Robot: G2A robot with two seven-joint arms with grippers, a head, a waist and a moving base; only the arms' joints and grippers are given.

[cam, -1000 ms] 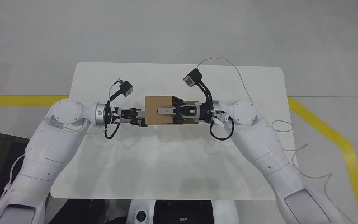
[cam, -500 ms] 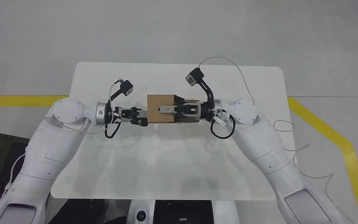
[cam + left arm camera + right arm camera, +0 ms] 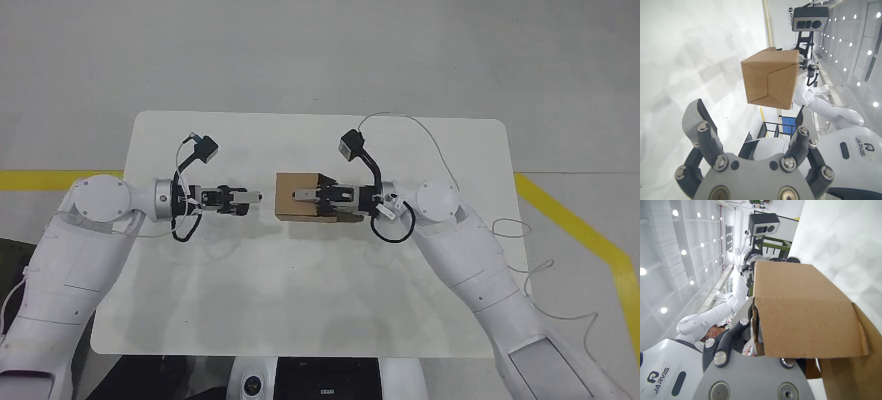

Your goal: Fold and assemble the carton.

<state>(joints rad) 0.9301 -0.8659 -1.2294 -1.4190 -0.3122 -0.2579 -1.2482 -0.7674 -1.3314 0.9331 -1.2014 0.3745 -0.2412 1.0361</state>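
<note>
A brown carton hangs above the middle of the white table, set up as a box. My right gripper is shut on its right-hand side. In the right wrist view the carton sits close against the wrist, and one of the fingers shows beside its torn edge. My left gripper stands open a short way left of the carton, not touching it. From the left wrist the carton's end shows its flaps folded shut, beyond the empty left gripper.
The tabletop around the arms is bare, with free room in front and behind. A yellow floor line runs past the table's left and right edges.
My left gripper has drawn back to the left, away from the carton it was against. The right arm has carried the carton slightly to the right.
</note>
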